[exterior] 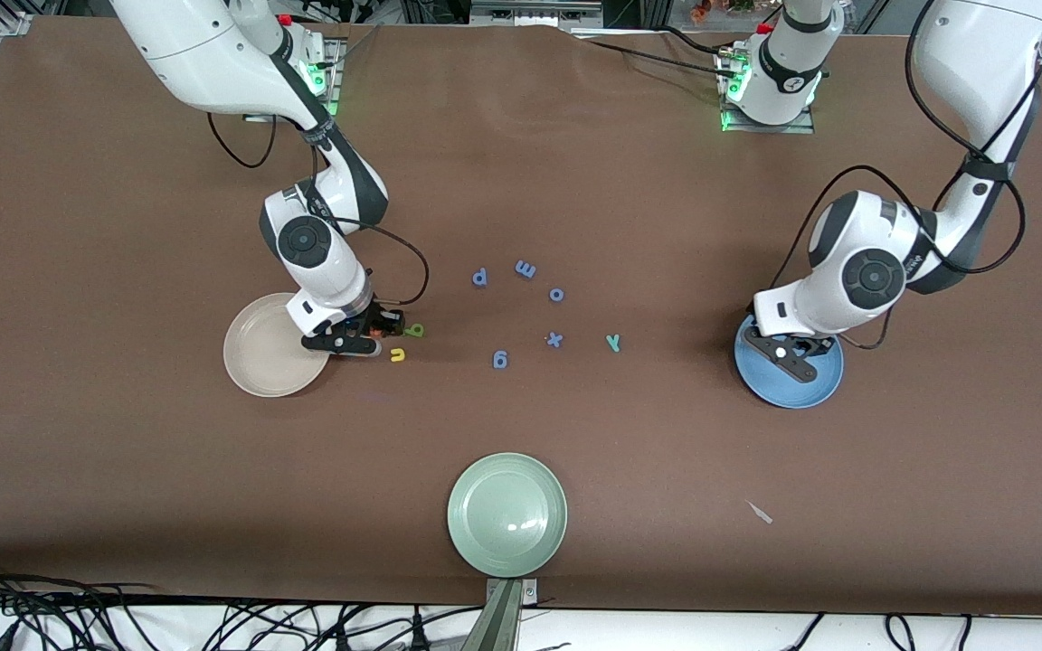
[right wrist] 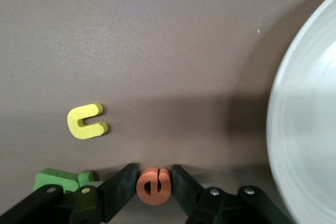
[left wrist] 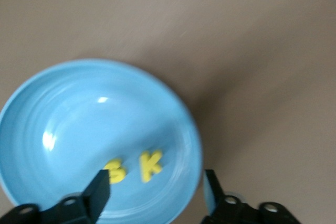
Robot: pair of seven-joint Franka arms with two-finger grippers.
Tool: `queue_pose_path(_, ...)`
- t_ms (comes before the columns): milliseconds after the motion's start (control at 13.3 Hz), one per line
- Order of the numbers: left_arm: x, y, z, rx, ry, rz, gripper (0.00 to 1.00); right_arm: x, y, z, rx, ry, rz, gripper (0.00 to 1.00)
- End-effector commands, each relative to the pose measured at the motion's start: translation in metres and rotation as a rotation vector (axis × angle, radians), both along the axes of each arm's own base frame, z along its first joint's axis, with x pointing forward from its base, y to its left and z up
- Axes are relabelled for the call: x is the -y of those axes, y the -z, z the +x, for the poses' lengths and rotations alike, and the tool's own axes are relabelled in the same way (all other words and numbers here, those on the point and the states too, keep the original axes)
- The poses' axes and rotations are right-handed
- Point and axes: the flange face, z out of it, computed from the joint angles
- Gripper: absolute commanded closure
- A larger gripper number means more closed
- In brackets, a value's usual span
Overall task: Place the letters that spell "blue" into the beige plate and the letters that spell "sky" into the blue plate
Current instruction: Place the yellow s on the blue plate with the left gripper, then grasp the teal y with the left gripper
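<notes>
Orange e [right wrist: 153, 185] lies flat on the table beside the beige plate [exterior: 259, 362], pinched between the right gripper [right wrist: 153, 187] fingers, its mouth facing yellow u [right wrist: 86, 121]. Left gripper [left wrist: 156, 192] hangs open over the blue plate [left wrist: 63, 108], empty.

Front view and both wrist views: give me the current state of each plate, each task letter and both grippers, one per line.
Blue plate: holds yellow s and yellow k.
Beige plate: no letters visible in it.
Orange e: on the table, between the right gripper's fingers.
Yellow u: on the table.
Green letters: on the table.
Teal y: on the table.
Left gripper: open over the blue plate.
Right gripper: shut on the orange e.
</notes>
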Motion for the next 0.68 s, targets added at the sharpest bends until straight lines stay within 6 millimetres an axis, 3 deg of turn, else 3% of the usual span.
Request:
queue_pose_path(0,0.045,-0.02,-0.006,0.021,-0.05,-0.018,0.0,0.013,-0.031,0.0,-0.02,-0.058,-0.04,0.65)
queue_pose_path(301,0.126,-0.021,-0.02,0.039,-0.263,-0.007,0.0,0.058,-0.067,0.015,-0.038,-0.168,-0.082,0.65)
queue_pose_path(451,0.168,-0.017,-0.023,0.041,-0.398,-0.014,0.0,0.088,-0.071,0.024,-0.036,-0.226,-0.1,0.64)
queue_pose_path(602,0.197,-0.004,-0.025,0.022,-0.533,-0.014,0.0,0.104,-0.068,0.027,-0.043,-0.248,-0.111,0.61)
